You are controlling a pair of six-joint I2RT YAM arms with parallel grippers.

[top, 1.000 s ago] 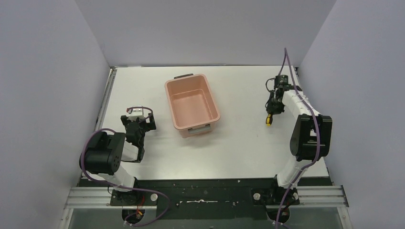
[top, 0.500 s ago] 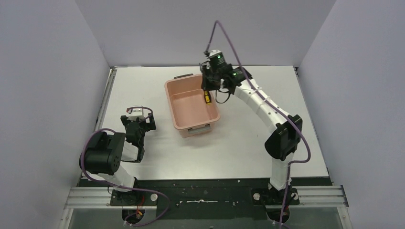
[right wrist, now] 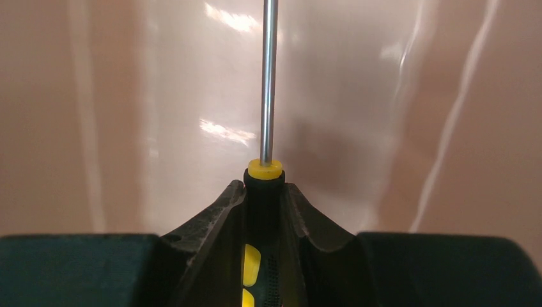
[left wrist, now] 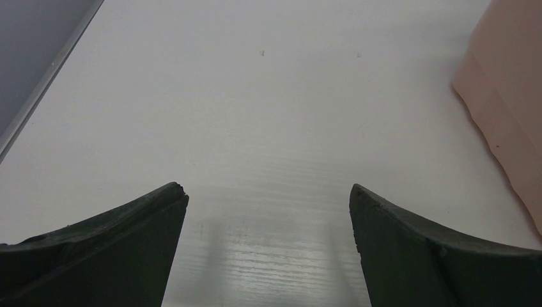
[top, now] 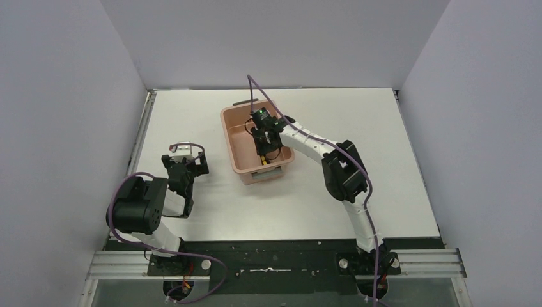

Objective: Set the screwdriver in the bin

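- Near left: left gripper (top: 185, 167) low over the table (top: 319, 192), fingers spread wide, well apart from the screwdriver (right wrist: 268, 77).
- Farther, mid-table: right gripper (top: 264, 146) down inside the bin (top: 225, 134), clamped on the yellow-and-black handle, thin shaft jutting straight out past the fingertips.

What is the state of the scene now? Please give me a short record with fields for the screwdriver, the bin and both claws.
screwdriver: gripped by its handle in the right claw, shaft pointing out ahead
bin: upright on the table, right claw reaching in over its rim
left claw: open, holding nothing, low over the table beside the bin
task status: screwdriver over the bin's inside, not yet released
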